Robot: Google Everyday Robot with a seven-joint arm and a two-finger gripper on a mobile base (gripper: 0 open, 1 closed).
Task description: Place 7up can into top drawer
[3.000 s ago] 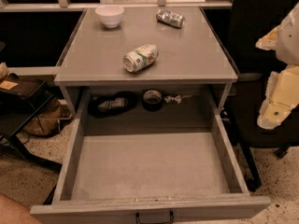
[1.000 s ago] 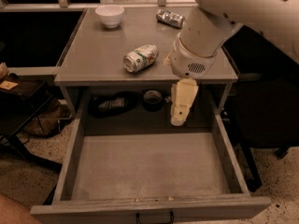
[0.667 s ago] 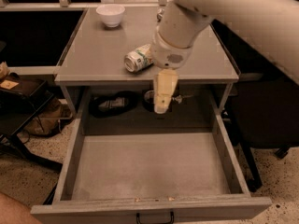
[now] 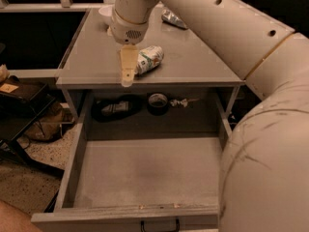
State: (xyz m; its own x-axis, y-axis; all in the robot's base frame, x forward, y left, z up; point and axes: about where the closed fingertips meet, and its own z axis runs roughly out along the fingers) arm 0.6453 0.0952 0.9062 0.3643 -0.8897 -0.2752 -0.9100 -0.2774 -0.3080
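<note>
White-and-green 7up can (image 4: pixel 150 58) lay on its side on the grey cabinet tabletop (image 4: pixel 91 57), near the front edge, about mid-width. It was not in the wide shallow grey top drawer (image 4: pixel 145 173), which stood open below the front edge, small black handle (image 4: pixel 160 224) on its front panel. Tan gripper (image 4: pixel 127 72) hung just at the can's left side, tip over the front edge. Contact unclear; jaws fully open. Silver-and-dark shiny can (image 4: pixel 172 17) sat toward the back edge. White bowl (image 4: pixel 104 12) was near the back-left corner, partly hidden by the cream arm (image 4: pixel 217 23). Black roll (image 4: pixel 158 103) lay in the recess under the tabletop.
</note>
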